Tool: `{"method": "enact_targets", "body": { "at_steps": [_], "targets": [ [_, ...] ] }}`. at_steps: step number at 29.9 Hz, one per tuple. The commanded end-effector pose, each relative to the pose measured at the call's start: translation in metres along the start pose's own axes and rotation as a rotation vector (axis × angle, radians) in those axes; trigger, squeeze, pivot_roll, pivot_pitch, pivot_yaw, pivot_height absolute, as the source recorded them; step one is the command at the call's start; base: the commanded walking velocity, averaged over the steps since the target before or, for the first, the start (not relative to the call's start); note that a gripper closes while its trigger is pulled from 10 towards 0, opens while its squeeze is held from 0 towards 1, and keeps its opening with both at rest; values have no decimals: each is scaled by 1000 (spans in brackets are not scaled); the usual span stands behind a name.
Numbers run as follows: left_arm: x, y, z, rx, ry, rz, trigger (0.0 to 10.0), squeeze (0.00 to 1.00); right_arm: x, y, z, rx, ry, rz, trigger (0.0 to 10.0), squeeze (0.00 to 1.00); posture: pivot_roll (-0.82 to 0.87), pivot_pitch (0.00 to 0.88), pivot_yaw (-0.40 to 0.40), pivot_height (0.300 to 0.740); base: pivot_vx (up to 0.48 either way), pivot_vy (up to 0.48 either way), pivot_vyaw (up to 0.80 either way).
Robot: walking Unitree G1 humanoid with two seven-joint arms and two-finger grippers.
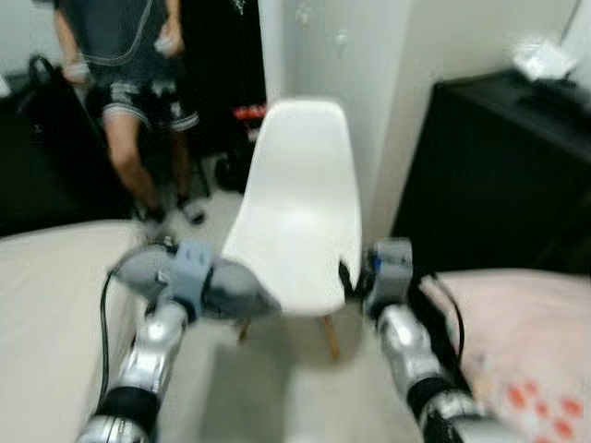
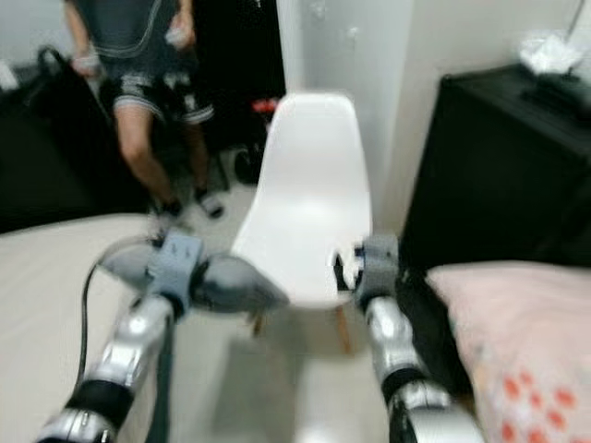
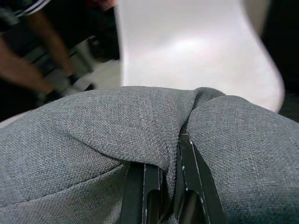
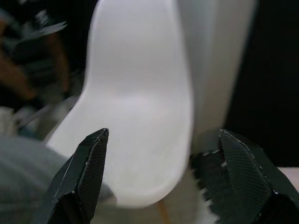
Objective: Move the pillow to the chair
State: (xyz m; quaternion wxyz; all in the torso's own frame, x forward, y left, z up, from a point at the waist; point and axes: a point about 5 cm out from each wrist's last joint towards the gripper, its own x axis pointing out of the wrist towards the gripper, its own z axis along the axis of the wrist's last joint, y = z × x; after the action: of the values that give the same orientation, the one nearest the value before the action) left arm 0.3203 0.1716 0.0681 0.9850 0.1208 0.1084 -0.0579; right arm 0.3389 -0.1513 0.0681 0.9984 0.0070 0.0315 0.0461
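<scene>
Pillow [image 1: 217, 286] looks soft and light, my left hand [image 3: 163, 186] pinching a fabric fold, right hand [image 4: 159, 177] spread empty facing chair [image 1: 300, 212].

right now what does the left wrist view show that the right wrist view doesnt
Left wrist view alone: the left gripper with its black fingers shut on a fold of the grey pillow, weave and crease seen close up. Right wrist view alone: the right gripper open and holding nothing, and the dark cabinet beside the chair. Both share: the white chair straight ahead, its seat bare, and a blurred person standing behind it.
</scene>
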Motion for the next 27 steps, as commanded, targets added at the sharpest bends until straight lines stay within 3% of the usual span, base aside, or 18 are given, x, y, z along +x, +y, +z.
{"method": "enact_targets", "body": {
  "at_steps": [1,12,19,21,23,24,25,27],
  "targets": [
    [2,7,12,10,-69,30,10000,0,0,4,0,1,-6,15,10000,0,63,0,34,740,0,0,-800],
    [2,8,11,-13,-73,52,10000,0,3,3,4,-6,-15,29,10000,0,51,0,16,740,0,0,-800],
    [8,-3,27,-85,-149,8,10000,0,4,5,6,-13,-12,50,10000,0,52,0,2,740,0,0,-800],
    [9,-16,42,-117,-239,-84,10000,0,4,5,5,-15,-10,55,10000,0,51,0,1,740,0,0,-800],
    [9,-19,46,-122,-260,-105,10000,0,4,5,5,-16,-10,57,10000,0,51,0,1,740,0,0,-800],
    [8,-36,56,-101,-308,-216,10000,0,4,5,5,-15,-8,56,10000,0,52,0,2,740,0,0,-800],
    [8,-36,56,-101,-308,-216,10000,0,4,5,5,-15,-8,56,10000,0,52,0,2,740,0,0,-800],
    [2,-66,66,-65,-362,-393,10000,0,4,4,5,-11,-6,53,10000,0,49,0,3,740,0,0,-800]
  ]
}}
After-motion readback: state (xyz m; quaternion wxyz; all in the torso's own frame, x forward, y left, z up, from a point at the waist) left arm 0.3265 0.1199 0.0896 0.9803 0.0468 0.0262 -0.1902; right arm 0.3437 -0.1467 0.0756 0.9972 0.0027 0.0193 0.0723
